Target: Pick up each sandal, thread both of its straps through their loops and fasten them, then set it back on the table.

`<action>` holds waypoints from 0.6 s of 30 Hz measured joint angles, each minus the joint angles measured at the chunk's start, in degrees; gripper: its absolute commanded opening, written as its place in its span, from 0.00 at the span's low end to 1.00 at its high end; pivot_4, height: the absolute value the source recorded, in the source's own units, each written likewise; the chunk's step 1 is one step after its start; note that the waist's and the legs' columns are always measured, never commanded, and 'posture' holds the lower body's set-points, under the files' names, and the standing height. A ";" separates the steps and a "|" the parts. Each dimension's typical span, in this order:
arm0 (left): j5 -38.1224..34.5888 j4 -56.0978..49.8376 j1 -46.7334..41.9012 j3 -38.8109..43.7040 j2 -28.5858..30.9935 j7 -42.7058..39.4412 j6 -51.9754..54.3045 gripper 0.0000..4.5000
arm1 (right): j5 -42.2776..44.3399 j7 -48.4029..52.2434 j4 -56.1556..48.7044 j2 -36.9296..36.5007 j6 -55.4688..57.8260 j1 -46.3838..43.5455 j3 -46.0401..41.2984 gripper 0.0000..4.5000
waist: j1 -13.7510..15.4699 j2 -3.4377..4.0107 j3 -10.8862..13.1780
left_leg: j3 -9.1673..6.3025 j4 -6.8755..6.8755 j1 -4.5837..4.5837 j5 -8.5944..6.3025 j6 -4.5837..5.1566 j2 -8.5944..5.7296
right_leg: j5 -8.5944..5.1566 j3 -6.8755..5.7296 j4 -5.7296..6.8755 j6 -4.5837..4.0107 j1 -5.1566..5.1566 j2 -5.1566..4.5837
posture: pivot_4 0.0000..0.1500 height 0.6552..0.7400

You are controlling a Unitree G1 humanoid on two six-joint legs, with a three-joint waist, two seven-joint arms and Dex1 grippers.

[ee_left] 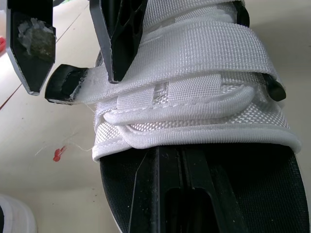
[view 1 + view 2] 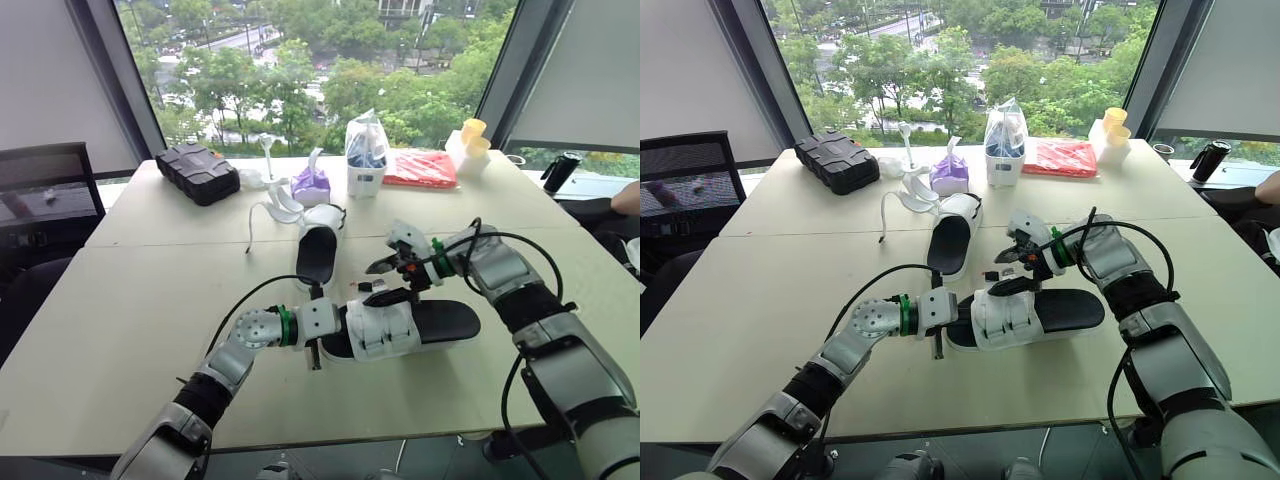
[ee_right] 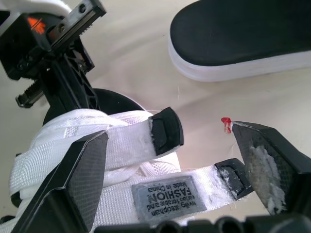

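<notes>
Nearest: one sandal [image 2: 440,320] lies flat on the bench [image 2: 120,300], black footbed up, white-strapped end toward the robot's left, bare end to its right. The left gripper [image 2: 322,335] is at the strapped end, reaching in along the footbed under the white upper. Its jaws are shut, but not clamped on it.

Just behind the upper is the right gripper [image 2: 388,283], jaws spread wide and holding nothing. Its fingers [image 3: 80,170] straddle two loose strap ends. The black-tipped strap [image 3: 163,131] pokes up between them, and the labelled strap [image 3: 167,194] lies flat below it. Neither strap is pinched. There's a tiny red speck [image 3: 226,124] on the bench beside them.

Further back, the second sandal [image 2: 317,250] sits on the bench apart from the first, pointing away from the robot, its white straps loose at the far end.

Far edge by the window, left to right: black case [image 2: 197,172], purple item [image 2: 311,185], clear bag [image 2: 366,155], red packet [image 2: 420,168], yellow cups [image 2: 473,135].
</notes>
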 measured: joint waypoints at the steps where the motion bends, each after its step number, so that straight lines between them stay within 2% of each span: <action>1: 0.00 0.00 -0.01 -0.01 0.00 -0.04 0.00 0.00 | -0.09 0.96 0.75 0.06 1.39 -0.46 0.02 0.99 | 0.02 0.00 0.00 | 0.00 -0.01 0.00 0.00 0.00 0.00 | -0.01 0.00 0.00 -0.02 0.00 0.00 | 1.00 1.00; 7: 0.00 0.00 -0.04 0.02 0.08 -0.06 0.00 0.00 | 0.08 4.51 4.12 1.91 9.38 -2.26 -0.07 0.99 | -0.05 0.04 -0.01 | 0.01 0.00 0.00 0.00 0.00 0.00 | -0.03 0.03 0.04 -0.06 -0.03 -0.01 | 1.00 1.00; 12: 0.00 -0.04 0.00 0.02 0.08 -0.03 0.00 0.00 | -0.02 4.51 5.77 3.24 10.73 -2.61 -0.33 0.99 | -0.05 0.11 -0.01 | 0.02 0.00 0.00 0.00 -0.01 -0.01 | 0.00 0.03 0.05 -0.02 -0.05 0.00 | 1.00 1.00; 15: 0.00 -0.11 0.12 0.06 0.17 0.10 0.00 0.00 | 0.01 4.04 7.22 4.52 10.60 -2.83 -1.51 0.69 | -0.10 0.16 -0.03 | 0.02 0.00 0.01 0.00 -0.01 -0.01 | 0.05 0.03 0.08 0.08 -0.05 0.03 | 1.00 1.00; 18: 0.00 -0.21 0.19 0.06 0.26 0.19 0.00 0.00 | 0.07 3.51 8.35 5.96 10.68 -3.14 -2.46 0.33 | -0.10 0.20 -0.05 | 0.01 0.00 0.02 0.00 -0.01 -0.01 | 0.05 0.03 0.11 0.07 -0.08 0.09 | 1.00 1.00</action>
